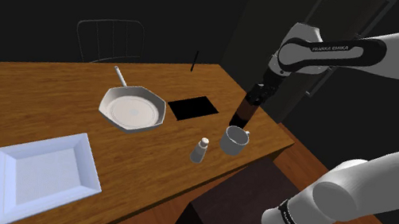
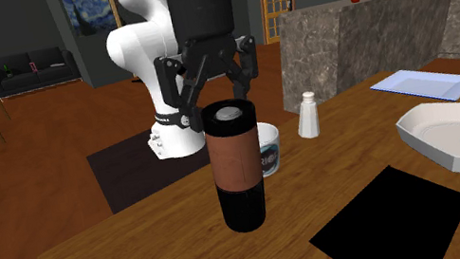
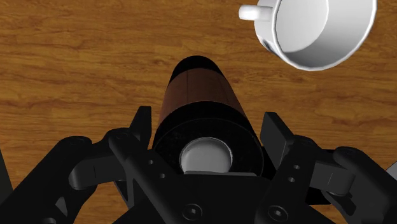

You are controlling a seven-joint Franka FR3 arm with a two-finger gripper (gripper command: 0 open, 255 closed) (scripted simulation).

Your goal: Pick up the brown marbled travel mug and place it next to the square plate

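Observation:
The travel mug (image 2: 237,166) has a brown marbled middle band with a black top and base, and it stands upright on the wooden table (image 1: 41,85). In the shoulder view the mug (image 1: 243,113) is near the table's right edge. My black gripper (image 2: 217,92) hangs just over its lid, open, with one finger on each side of the mug's top (image 3: 197,95) and small gaps showing. The fingers (image 3: 141,124) clasp nothing. The white square plate (image 1: 45,174) lies far off at the table's front left in the shoulder view, and shows as the plate (image 2: 423,85) behind.
A white cup (image 1: 235,139) stands right beside the mug, with a small shaker (image 1: 200,149) a little further on. A white eight-sided pan (image 1: 132,109) and a black rectangle (image 1: 192,107) lie mid-table. A chair (image 1: 110,38) stands behind the table.

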